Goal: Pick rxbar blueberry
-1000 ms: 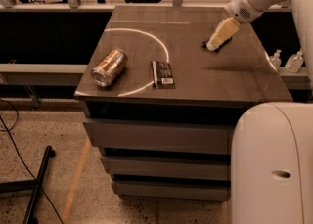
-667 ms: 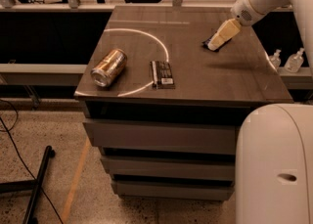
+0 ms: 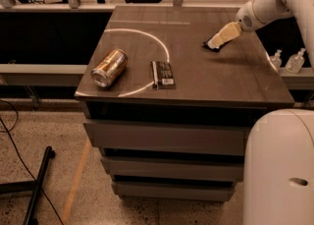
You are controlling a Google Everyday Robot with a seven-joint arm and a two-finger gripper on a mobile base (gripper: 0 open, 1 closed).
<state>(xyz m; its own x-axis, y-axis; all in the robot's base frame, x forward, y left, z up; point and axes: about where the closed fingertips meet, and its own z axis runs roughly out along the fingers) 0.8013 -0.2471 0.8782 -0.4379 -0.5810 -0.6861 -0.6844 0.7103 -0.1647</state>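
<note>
We rest the gripper (image 3: 216, 43) tip-down on the dark rxbar blueberry (image 3: 210, 47) to grasp it, though we cannot tell how open it is, with the can (image 3: 109, 68) and black bar (image 3: 163, 74) well apart.

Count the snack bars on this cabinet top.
1 in plain view: the black bar front centre, right of the can. The gripper, low over the back right, may hide another.

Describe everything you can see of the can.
The can is shiny gold-coloured metal, lying on its side near the front left of the cabinet top, its round end toward the camera, inside the white arc. The black bar lies right of it, apart. The gripper is far off at the right rear.
</note>
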